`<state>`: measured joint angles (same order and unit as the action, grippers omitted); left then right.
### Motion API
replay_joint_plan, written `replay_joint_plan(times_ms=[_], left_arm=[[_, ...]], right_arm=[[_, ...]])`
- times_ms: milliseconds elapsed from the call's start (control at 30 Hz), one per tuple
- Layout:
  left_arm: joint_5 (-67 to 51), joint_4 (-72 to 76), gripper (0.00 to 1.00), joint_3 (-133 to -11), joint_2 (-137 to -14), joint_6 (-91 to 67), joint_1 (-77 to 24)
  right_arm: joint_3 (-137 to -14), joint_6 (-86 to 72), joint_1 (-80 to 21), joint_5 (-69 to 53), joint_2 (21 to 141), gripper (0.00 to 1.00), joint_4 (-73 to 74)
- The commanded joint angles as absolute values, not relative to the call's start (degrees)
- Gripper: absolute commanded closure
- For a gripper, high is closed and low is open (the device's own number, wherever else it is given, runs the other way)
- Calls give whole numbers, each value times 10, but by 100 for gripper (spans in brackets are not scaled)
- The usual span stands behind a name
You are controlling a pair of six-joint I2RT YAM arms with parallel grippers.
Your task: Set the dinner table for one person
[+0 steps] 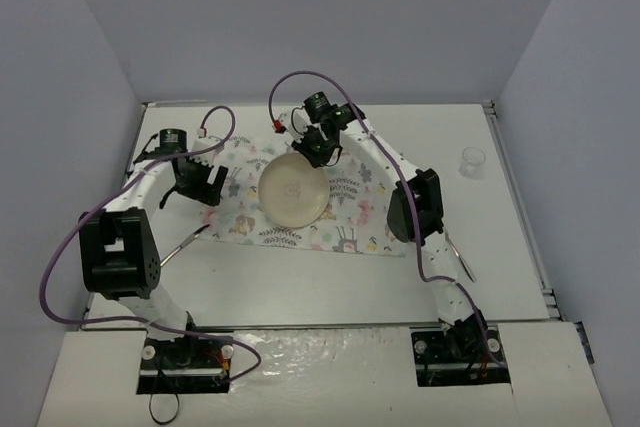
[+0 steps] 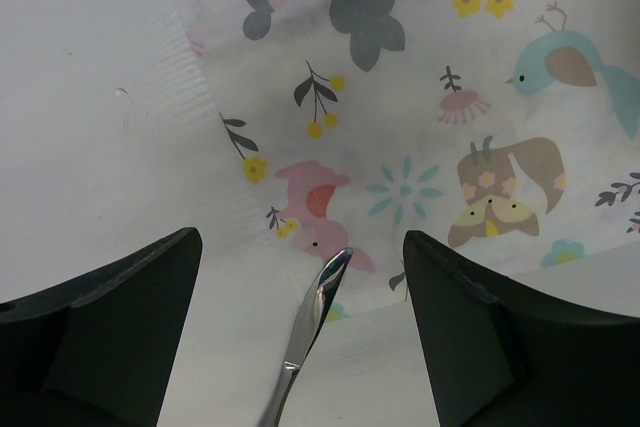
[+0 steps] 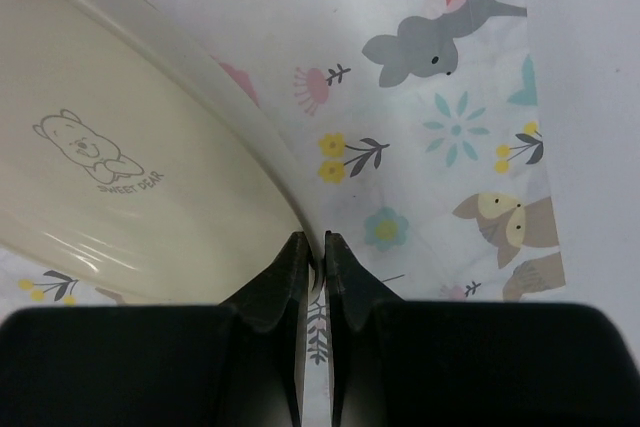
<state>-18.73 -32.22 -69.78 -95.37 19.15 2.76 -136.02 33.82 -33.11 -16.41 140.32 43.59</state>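
Note:
The white dinner table (image 1: 300,282) carries a floral placemat (image 1: 350,222). A cream plate (image 1: 293,190) with a bear print lies on the placemat. My right gripper (image 1: 320,147) is at the plate's far rim; in the right wrist view the gripper (image 3: 314,239) is shut on the plate's rim (image 3: 250,117). My left gripper (image 1: 205,182) hovers over the placemat's left edge, open and empty. A silver knife (image 1: 180,245) lies on the table to the left of the placemat. In the left wrist view its blade tip (image 2: 318,302) lies below, between the open fingers of my left gripper (image 2: 300,237).
A clear glass (image 1: 472,161) stands at the table's right side. A thin silver utensil (image 1: 462,259) lies on the table right of the placemat, beside the right arm. Grey walls enclose the table on three sides.

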Motion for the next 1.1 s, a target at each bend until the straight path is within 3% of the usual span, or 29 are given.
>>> replay_joint_plan(times_ms=[0, 333, 367, 400, 433, 467, 500, 667, 767, 933, 1067], left_arm=[[-200, -304, 21, -717, -944, 198, 34], [-201, -302, 21, -723, -952, 193, 33], [-201, -302, 20, -724, -951, 192, 33], [-200, -302, 20, -725, -950, 192, 34], [-199, -303, 21, -727, -949, 192, 34], [-198, -305, 21, -727, -948, 192, 34], [-194, -309, 21, -730, -948, 195, 33], [-187, -319, 21, -743, -947, 203, 33], [-194, -320, 21, -751, -945, 199, 34], [-202, -313, 21, -750, -940, 191, 33], [-191, -293, 21, -735, -930, 176, 34]], right_arm=[[-1383, 331, -323, -115, 1405, 100, 427], [-1374, 302, -320, -10, 1416, 96, 403], [-1373, 297, -319, -4, 1420, 90, 397], [-1372, 292, -318, 6, 1423, 79, 390], [-1371, 287, -316, 31, 1424, 48, 384], [-1370, 287, -316, 32, 1425, 48, 381], [-1370, 298, -315, 59, 1424, 34, 378], [-1357, 301, -283, 91, 1385, 18, 368], [-1323, 288, -266, 79, 1323, 18, 364], [-1139, 265, -238, -7, 1195, 38, 340], [-975, 284, -234, -31, 1138, 44, 337]])
